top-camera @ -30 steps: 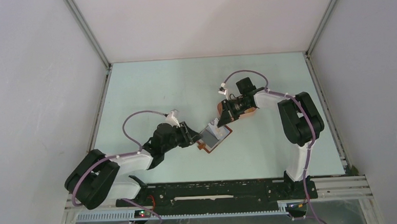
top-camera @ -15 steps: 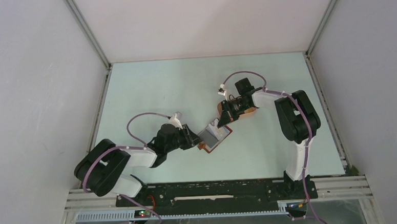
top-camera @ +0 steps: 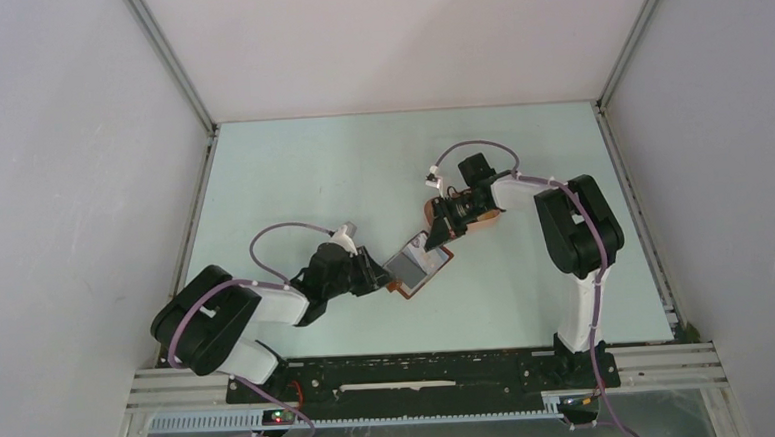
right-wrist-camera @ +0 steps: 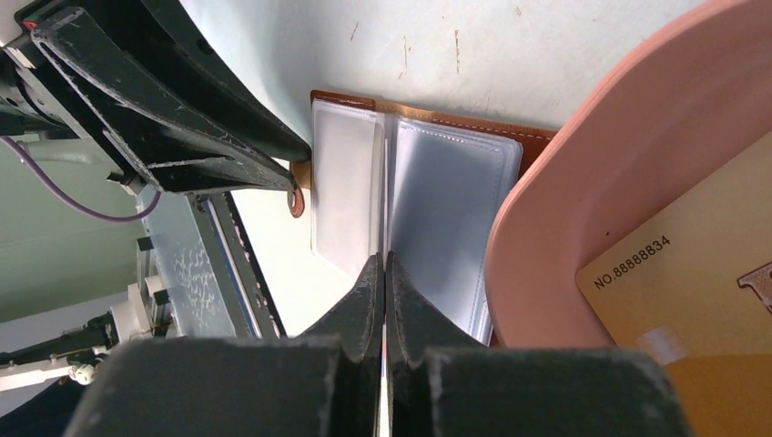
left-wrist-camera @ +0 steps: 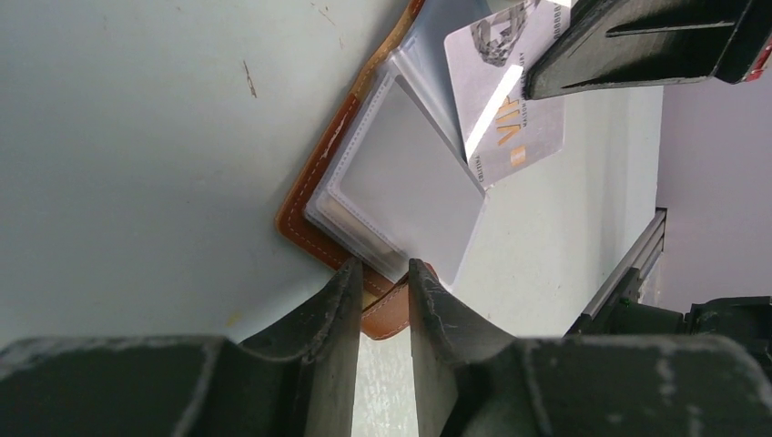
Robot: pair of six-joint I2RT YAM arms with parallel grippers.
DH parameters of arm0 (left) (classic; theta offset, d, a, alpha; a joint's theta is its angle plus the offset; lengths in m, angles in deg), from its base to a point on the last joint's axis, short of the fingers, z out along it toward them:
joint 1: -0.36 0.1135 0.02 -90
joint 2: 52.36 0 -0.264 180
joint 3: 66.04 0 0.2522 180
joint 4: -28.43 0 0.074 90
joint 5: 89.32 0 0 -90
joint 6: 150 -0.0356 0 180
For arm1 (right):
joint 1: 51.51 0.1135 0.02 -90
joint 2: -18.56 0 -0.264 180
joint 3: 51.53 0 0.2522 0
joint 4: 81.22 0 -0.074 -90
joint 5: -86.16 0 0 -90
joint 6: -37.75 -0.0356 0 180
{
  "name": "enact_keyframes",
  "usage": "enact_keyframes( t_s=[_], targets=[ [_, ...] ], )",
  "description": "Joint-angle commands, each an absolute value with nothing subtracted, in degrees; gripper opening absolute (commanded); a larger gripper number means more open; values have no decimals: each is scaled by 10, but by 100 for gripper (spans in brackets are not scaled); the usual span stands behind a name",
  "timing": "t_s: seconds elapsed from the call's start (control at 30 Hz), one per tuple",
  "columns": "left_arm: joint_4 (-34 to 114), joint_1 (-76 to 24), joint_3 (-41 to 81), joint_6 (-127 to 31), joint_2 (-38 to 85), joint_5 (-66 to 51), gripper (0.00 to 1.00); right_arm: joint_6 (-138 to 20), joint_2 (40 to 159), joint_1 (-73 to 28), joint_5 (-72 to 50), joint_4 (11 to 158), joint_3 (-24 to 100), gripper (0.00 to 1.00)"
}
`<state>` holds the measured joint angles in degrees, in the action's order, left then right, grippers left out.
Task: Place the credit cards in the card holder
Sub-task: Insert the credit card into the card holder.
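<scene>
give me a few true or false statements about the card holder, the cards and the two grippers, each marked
1. The card holder lies open on the table, clear sleeves showing. True.
2. The right gripper is empty. False: it is shut on a grey card.
3. A gold card lies in the pink tray. True.
4. The left gripper hangs over the pink tray. False: its fingers stand either side of the card holder's snap tab.
</scene>
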<state>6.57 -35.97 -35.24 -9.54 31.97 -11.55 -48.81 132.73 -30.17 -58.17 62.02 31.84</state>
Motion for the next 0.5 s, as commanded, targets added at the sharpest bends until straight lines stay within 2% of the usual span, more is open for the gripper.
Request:
enact_keyframes(
  t_s=[0.0,0.47],
  targets=[
    [92,-357,-335,-119,308,-106,30,-492,1283,-309,-578,618,336,0],
    [103,-356,-334,-125,300,-108,30,-503,1312,-299,-588,623,336,0]
  ],
)
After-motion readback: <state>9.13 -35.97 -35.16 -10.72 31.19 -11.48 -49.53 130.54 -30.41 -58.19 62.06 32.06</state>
